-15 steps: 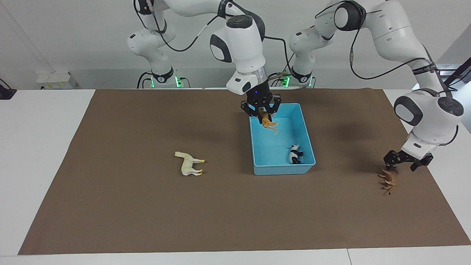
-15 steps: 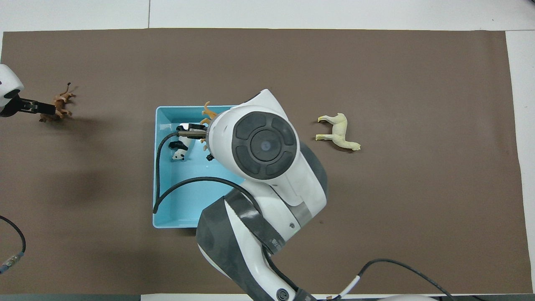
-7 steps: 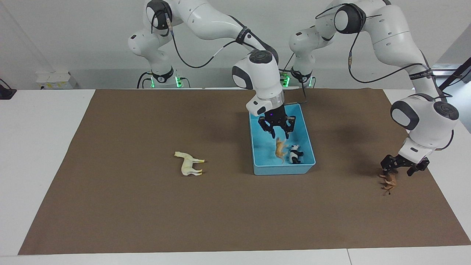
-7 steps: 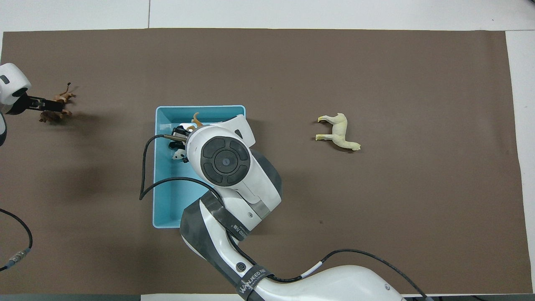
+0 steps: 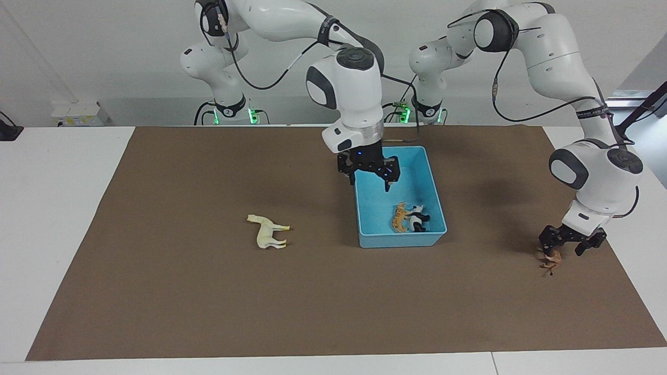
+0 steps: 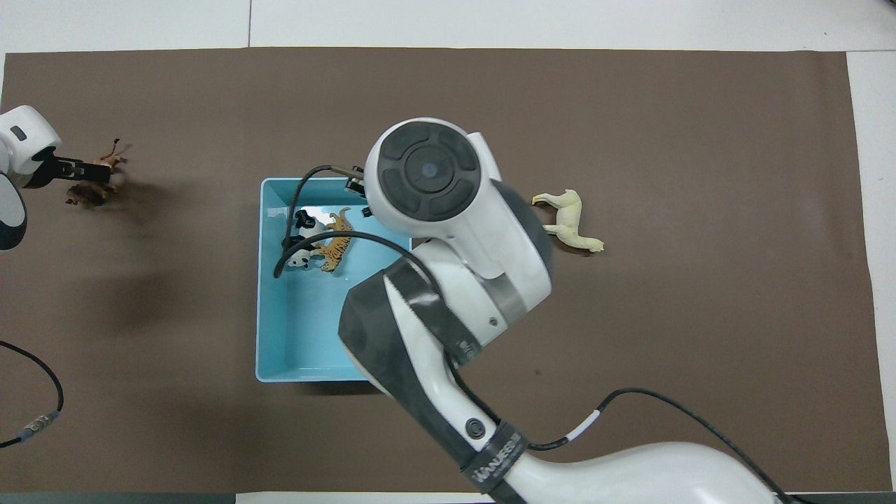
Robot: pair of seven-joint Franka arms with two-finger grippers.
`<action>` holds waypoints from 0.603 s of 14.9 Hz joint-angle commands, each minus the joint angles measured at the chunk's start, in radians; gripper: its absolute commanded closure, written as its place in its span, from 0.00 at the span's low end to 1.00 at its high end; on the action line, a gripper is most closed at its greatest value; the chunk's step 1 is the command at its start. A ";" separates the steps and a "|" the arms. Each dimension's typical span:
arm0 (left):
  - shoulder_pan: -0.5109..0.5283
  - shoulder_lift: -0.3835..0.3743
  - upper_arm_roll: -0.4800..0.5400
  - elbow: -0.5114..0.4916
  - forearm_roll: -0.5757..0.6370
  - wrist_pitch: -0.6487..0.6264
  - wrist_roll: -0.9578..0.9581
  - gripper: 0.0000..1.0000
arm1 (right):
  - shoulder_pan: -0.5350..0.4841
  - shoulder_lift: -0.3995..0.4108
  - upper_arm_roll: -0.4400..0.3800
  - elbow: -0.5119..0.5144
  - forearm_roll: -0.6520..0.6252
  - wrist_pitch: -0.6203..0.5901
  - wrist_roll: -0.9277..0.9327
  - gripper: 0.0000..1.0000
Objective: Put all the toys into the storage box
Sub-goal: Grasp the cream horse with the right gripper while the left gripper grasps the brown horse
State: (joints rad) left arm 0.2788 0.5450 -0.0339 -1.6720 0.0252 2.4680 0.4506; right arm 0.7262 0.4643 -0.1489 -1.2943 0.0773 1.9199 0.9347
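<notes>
White table (image 5: 62, 208), brown mat (image 5: 208, 291), plain white wall (image 5: 104, 41)

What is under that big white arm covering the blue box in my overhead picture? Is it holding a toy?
Observer: No. In the facing view the right gripper hangs open and empty over the storage box. The tiger lies in the box beside the panda.
Operator: And the claw at the edge of my picture, by the brown animal, has it grabbed it?
Observer: Not that I can see. The left gripper is down low with its fingers apart around the reddish-brown animal, which appears to rest on the brown mat.
</notes>
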 commanded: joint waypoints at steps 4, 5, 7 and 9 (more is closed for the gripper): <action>-0.010 0.004 0.006 -0.060 -0.013 0.078 -0.016 0.48 | -0.184 -0.104 -0.008 -0.282 -0.083 0.087 -0.299 0.00; -0.009 0.003 0.006 -0.071 -0.014 0.080 -0.016 0.54 | -0.206 -0.130 -0.009 -0.383 -0.083 0.188 -0.315 0.00; -0.007 -0.002 0.006 -0.081 -0.013 0.080 -0.021 0.57 | -0.257 -0.164 -0.008 -0.569 -0.085 0.373 -0.367 0.00; -0.006 -0.004 0.008 -0.086 -0.013 0.078 -0.042 0.70 | -0.271 -0.136 -0.008 -0.606 -0.085 0.432 -0.381 0.00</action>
State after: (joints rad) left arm 0.2755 0.5480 -0.0344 -1.7235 0.0175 2.5244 0.4268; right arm 0.4625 0.3732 -0.1695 -1.7922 0.0127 2.2875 0.5685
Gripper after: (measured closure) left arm 0.573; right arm 0.000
